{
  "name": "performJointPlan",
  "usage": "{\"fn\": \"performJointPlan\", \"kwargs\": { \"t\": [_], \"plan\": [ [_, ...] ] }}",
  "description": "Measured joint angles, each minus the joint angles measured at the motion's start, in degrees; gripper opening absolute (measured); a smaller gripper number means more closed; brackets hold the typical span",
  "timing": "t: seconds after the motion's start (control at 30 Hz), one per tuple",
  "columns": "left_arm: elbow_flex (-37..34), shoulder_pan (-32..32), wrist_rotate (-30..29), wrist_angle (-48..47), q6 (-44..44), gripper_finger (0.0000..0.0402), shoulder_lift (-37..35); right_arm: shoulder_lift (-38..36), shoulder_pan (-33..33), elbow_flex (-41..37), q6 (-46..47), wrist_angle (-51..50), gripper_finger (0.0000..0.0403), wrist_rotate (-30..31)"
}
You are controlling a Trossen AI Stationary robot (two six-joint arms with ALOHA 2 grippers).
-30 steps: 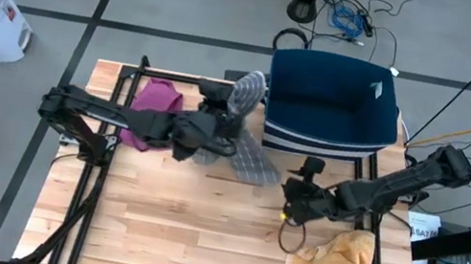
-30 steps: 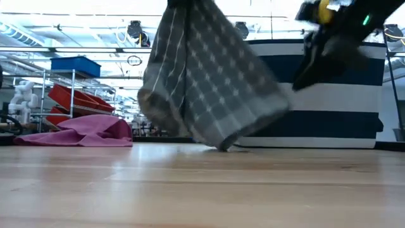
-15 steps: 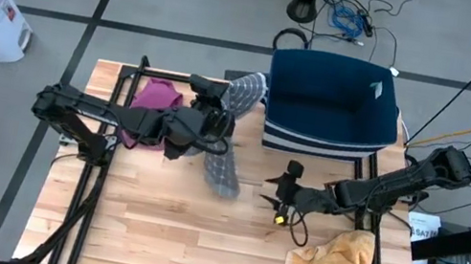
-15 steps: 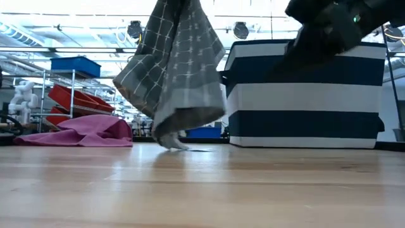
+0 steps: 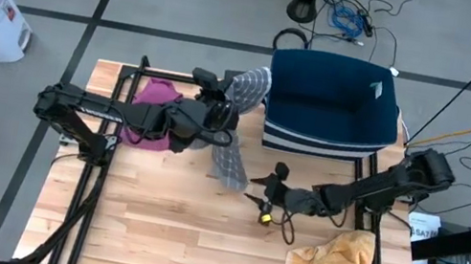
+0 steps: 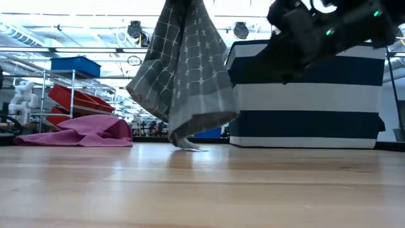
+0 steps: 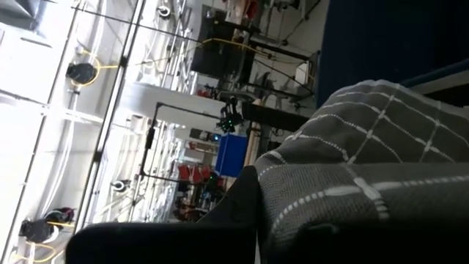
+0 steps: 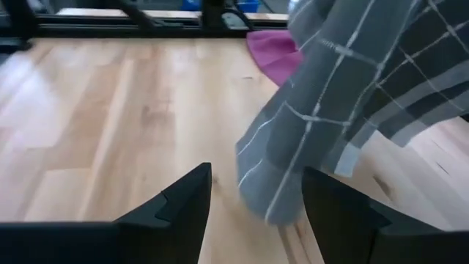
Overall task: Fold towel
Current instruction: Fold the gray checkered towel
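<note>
- Pinching the grey checked towel, the left gripper is lifting it; its low tip is brushing the table.
- Hovering at the towel's four o'clock, the right gripper is holding its jaws half open, empty.

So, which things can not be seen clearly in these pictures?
- Left gripper, high view: the grey towel it holds covers its fingertips.
- Towel's top, low view: cut off by the upper edge, so the grip is not shown.
- Towel's lowest corner, right wrist view: blurred, so contact with the table is unclear.
- Striped bin, high view: its inside is too dark to see.
- Right gripper: open, near the towel.
</note>
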Motion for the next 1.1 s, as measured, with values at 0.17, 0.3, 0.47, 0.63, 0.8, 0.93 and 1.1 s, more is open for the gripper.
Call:
{"fn": "performJointPlan", "kwargs": {
  "t": [0.17,0.3,0.47,0.63,0.8,0.93,1.1],
  "plan": [
    [0.0,0.0,0.1,0.1,0.0,0.0000,0.0,4.6,-1.6,0.0,-0.3,6.1,0.0219,4.9],
    [0.0,0.0,0.1,0.1,0.0,0.0000,0.0,5.3,-2.7,0.0,-0.2,5.8,0.0253,10.5],
    [0.0,0.0,0.1,0.1,0.1,0.0000,0.0,5.3,-3.3,0.0,-0.3,5.8,0.0268,10.1],
    [0.0,0.0,0.6,0.1,0.0,0.0000,0.0,5.3,-5.1,0.0,-0.1,6.5,0.0260,5.5],
    [0.0,0.0,0.6,0.1,0.0,0.0000,0.0,8.7,-7.0,0.0,1.2,12.1,0.0254,-0.5],
    [0.0,0.0,0.6,0.1,-0.2,0.0000,0.0,12.8,-7.7,0.0,2.5,16.9,0.0254,-0.6],
    [0.0,0.0,0.6,0.0,-0.4,0.0000,0.0,15.6,-7.9,0.5,2.7,22.1,0.0250,-0.4]
  ]
}}
